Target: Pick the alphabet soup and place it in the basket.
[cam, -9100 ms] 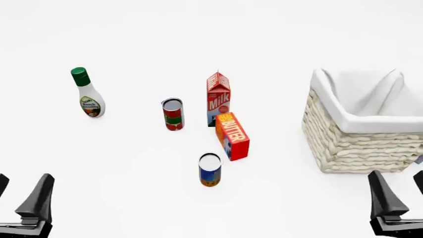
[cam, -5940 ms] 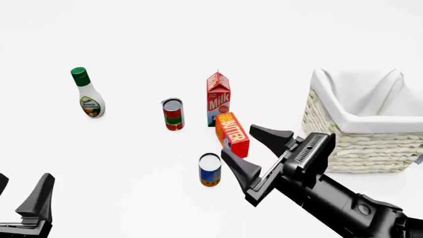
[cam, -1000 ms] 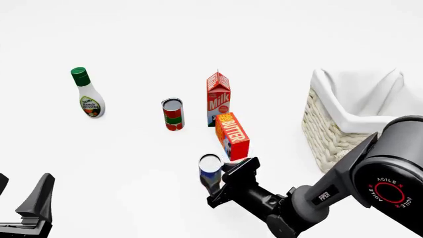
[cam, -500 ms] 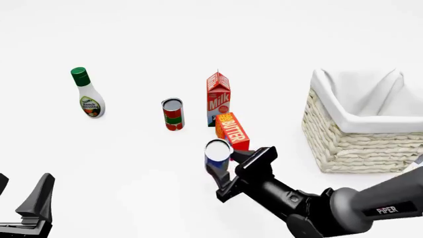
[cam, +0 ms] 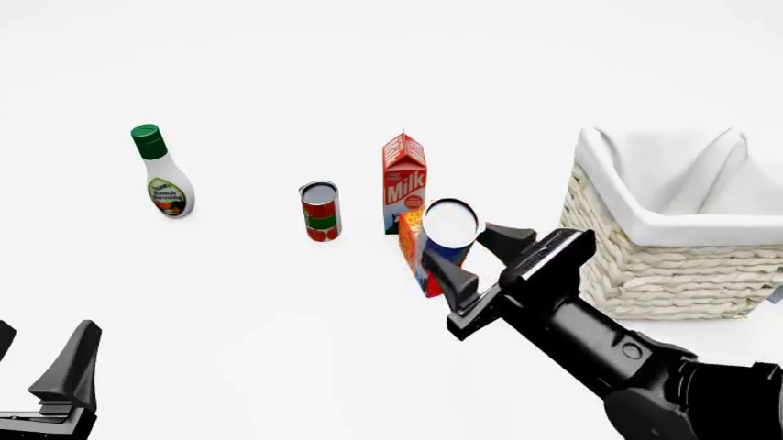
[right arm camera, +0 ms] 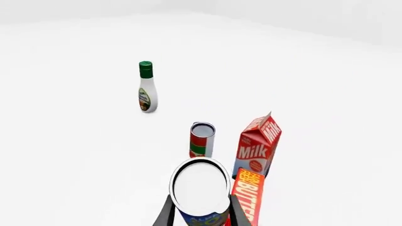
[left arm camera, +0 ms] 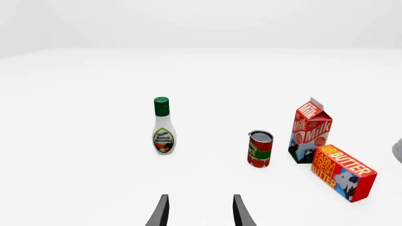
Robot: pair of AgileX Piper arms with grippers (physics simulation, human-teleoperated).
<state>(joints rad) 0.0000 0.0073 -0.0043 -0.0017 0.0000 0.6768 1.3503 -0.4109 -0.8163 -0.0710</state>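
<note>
Fingers of the left gripper [cam: 49, 390] are spread, with nothing between them, low at the near edge of the table. Further in, the right gripper [cam: 475, 266] pinches the alphabet soup [cam: 448, 234] by its side wall and holds it in the air, in front of the butter box [cam: 413, 240] and left of the basket [cam: 667, 257].

The soup is a small rigid metal can with a flat silver lid and a smooth printed label. I judge it stiff, not fragile and rather light, but the round smooth wall can slip or turn, so the best hold is across the middle of the body, as now.

The butter box and the milk carton [cam: 404, 179] are cardboard with sharp edges. The red and green can [cam: 319, 210] is the same shape as the soup. The dressing bottle [cam: 160, 172], smooth plastic with a green cap, stands far left. The basket is coarse woven wicker with soft white cloth inside.
</note>
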